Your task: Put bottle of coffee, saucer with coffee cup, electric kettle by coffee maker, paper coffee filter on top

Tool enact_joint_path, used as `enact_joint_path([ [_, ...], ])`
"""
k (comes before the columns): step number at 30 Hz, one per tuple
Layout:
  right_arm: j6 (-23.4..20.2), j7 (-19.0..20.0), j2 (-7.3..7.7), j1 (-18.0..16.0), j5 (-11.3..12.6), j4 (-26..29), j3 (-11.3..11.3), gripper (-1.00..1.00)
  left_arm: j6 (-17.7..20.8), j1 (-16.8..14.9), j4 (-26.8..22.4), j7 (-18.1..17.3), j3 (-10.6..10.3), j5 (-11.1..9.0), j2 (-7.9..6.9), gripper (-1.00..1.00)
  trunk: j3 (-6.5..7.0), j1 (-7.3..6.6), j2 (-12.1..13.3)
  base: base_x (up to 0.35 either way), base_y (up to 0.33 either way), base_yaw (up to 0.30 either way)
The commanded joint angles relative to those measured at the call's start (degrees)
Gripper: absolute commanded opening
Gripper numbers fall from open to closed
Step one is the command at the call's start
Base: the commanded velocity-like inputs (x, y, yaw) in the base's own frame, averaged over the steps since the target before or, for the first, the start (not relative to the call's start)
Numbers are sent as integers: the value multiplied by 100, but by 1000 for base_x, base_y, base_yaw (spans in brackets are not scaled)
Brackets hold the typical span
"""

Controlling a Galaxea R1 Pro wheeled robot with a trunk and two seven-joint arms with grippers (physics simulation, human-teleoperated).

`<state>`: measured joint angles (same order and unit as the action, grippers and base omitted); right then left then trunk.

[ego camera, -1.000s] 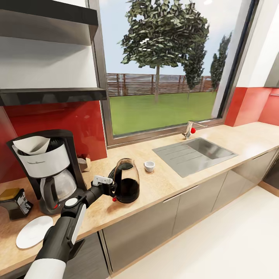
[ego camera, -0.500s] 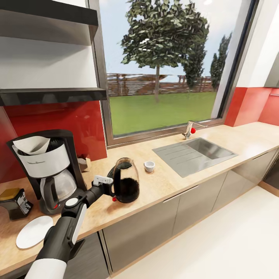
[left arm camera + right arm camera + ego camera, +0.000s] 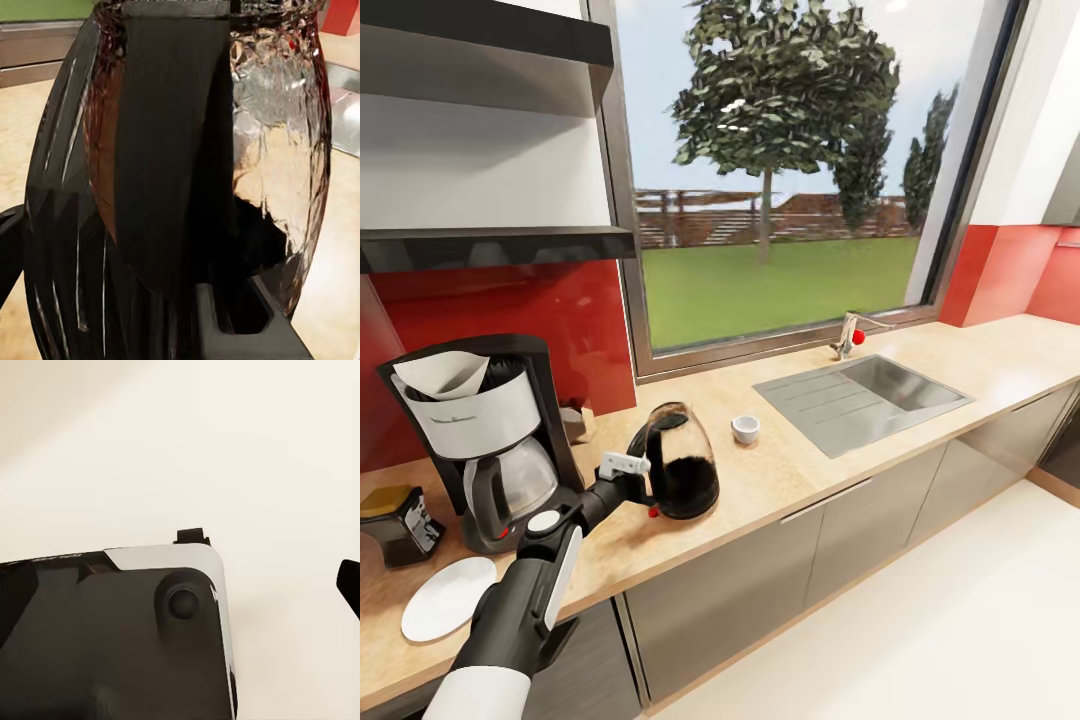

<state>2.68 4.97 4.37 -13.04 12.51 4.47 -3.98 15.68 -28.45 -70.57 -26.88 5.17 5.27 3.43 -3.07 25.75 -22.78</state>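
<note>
Electric kettle [image 3: 678, 462], rounded dark glass with black handle and red switch, stood on countertop [image 3: 790, 470] right of coffee maker [image 3: 485, 440]; left gripper [image 3: 637, 478] clamped its handle.

Left gripper [image 3: 632, 478] on tilted electric kettle [image 3: 682, 462] handle, above countertop [image 3: 800, 470].

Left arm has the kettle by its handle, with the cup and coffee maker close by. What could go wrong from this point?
The electric kettle leans away from upright while the left gripper holds its handle; it may tip or slip when set down. The coffee cup stands just beyond it and could be knocked. Sliding the kettle toward the coffee maker risks bumping the carafe or the saucer near the counter's edge.
</note>
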Motion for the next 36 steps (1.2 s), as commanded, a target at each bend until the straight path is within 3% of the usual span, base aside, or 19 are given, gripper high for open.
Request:
enact_joint_path([
  [1, 22, 21, 3, -6, 59, -8, -41, 100, 22, -9, -9, -54, 26, 53, 9, -100, -13, 4, -14, 0, 0, 0],
  [14, 87, 21, 3, -6, 49, -8, -67, 100, 41, -121, -49, -24, 38, 58, 36, -100, -13, 4, -14, 0, 0, 0],
  [19, 108, 21, -4, -6, 42, -1, -75, 100, 427, -383, -243, 66, 45, 76, 65, -100, -13, 4, -14, 0, 0, 0],
  [21, 109, 21, -5, -6, 42, 0, -76, 100, 557, -493, -291, 262, 42, 81, 70, -100, -13, 4, -14, 0, 0, 0],
  [23, 110, 21, -6, -6, 42, 1, -76, 100, 608, -546, -316, 671, 32, 70, 82, -100, -13, 4, -14, 0, 0, 0],
  [24, 110, 21, -6, -6, 41, 1, -76, 100, 628, -568, -327, 1195, 21, 55, 96, -100, -13, 4, -14, 0, 0, 0],
  [28, 113, 26, -6, -6, 41, -2, -77, 100, 624, -567, -333, 1980, -76, 53, 174, -100, -13, 4, -14, 0, 0, 0],
  [32, 108, 29, -6, -6, 41, -7, -77, 100, 615, -520, -334, 2394, -299, 49, 197, -100, -13, 4, -14, 0, 0, 0],
  [36, 102, 30, -6, -6, 41, -8, -77, 100, 609, -498, -334, 2489, -449, 45, 201, -100, -13, 4, -14, 0, 0, 0],
])
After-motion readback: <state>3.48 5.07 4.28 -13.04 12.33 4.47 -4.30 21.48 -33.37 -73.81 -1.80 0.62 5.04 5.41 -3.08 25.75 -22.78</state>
